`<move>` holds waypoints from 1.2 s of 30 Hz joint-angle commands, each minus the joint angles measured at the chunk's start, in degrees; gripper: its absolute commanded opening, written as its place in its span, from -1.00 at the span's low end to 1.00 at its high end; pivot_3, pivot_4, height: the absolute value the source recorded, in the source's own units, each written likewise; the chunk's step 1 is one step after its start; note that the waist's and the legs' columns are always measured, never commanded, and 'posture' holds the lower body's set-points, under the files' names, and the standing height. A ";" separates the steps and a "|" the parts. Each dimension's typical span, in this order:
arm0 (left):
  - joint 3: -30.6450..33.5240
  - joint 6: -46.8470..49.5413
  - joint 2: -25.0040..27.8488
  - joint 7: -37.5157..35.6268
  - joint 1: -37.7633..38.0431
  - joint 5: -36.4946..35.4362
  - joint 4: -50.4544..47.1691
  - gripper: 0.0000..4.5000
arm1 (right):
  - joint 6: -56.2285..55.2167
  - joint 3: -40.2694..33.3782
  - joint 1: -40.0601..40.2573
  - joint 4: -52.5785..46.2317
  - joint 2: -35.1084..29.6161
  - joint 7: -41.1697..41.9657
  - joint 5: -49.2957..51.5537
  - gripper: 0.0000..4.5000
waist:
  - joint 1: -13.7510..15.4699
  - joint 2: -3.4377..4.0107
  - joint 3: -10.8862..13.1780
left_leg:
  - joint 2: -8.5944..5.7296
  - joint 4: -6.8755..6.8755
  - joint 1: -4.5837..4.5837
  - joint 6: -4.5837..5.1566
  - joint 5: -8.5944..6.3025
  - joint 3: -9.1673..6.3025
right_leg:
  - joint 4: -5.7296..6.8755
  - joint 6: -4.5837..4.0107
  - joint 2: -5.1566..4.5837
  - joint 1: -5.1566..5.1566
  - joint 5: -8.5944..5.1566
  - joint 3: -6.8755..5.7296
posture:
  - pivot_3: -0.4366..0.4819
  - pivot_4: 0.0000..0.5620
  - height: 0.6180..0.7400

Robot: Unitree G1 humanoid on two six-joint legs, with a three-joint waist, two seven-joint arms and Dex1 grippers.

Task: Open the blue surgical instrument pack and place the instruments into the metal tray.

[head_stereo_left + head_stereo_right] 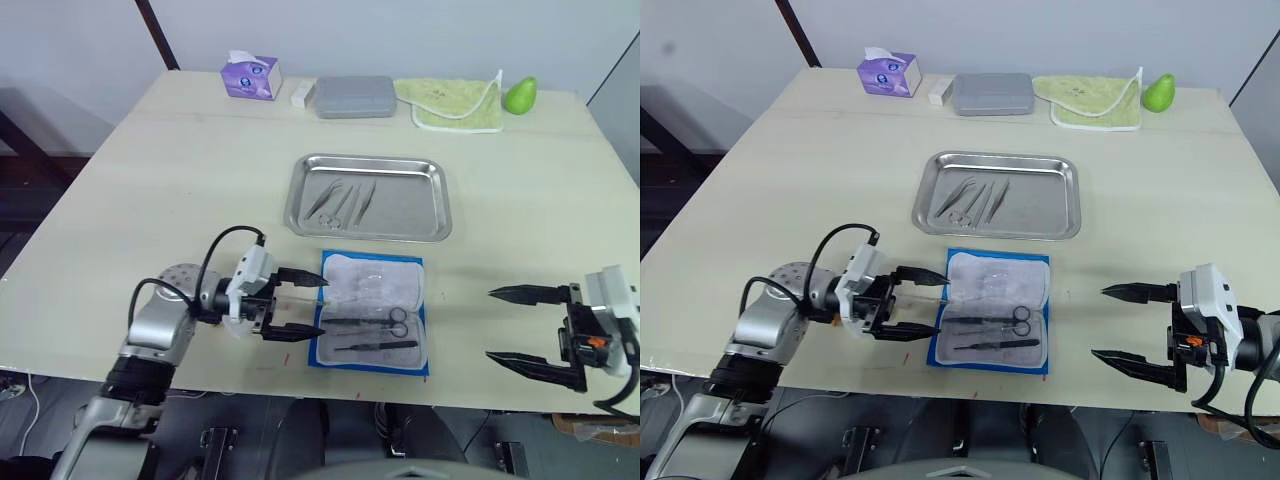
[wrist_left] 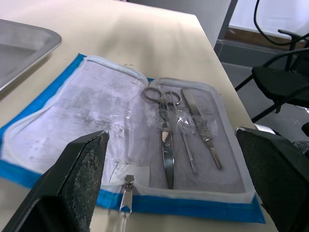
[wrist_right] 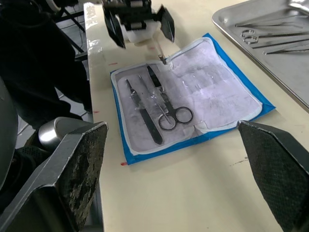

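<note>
Blue surgical instrument pack [image 1: 372, 312] lies unfolded near the front edge of my table [image 1: 150, 190], white lining up. On its near half I count scissors [image 2: 165, 130] with ring handles and two slimmer instruments [image 2: 202, 128] beside them under clear film. The far half looks bare. Just beyond the pack sits the metal tray [image 1: 300, 190], apart from it, already holding a few thin tools [image 1: 342, 199] toward its left side.

My left gripper [image 1: 305, 304] hovers at the pack's left edge, jaws spread wide and empty, with the zipper pull [image 2: 126, 186] right in front of it. My right gripper [image 1: 520, 325] hangs off to the right, well apart from the pack, jaws also wide with nothing between them.

Along the far edge I see a purple tissue box [image 1: 251, 77], a grey hard case [image 1: 354, 97], a pale green cloth [image 1: 449, 103] and a green pear-shaped object [image 1: 520, 95], all well clear of the tray. Nothing lies between pack and tray.
</note>
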 commanded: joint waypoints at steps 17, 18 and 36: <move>-6.52 -13.77 -6.74 -2.36 -9.06 9.68 16.77 0.99 | -0.02 -2.70 1.02 -3.80 -0.59 -2.74 2.64 1.00 | 0.18 0.02 -0.02 | -0.16 0.29 0.04 0.02 0.02 -0.21 | 0.51 0.05 -0.01 0.05 0.04 0.02 | -0.05 -0.47 1.00; -6.68 -14.34 -6.98 -2.40 -9.25 10.06 17.43 0.99 | 0.09 -3.08 1.03 -3.83 -0.69 -2.71 2.91 1.00 | 0.18 0.04 -0.03 | -0.18 0.29 0.04 0.02 0.02 -0.23 | 0.51 0.05 -0.01 0.07 0.04 0.03 | -0.05 -0.47 1.00; -9.63 -20.19 -7.88 -3.00 -10.21 15.59 25.43 0.99 | 1.83 -3.16 0.06 -5.09 -1.73 -4.63 4.50 1.00 | 0.13 0.68 -0.43 | -0.22 0.83 0.11 0.04 0.02 -0.41 | 0.66 0.19 0.02 0.35 0.07 -0.01 | -0.05 -0.47 1.00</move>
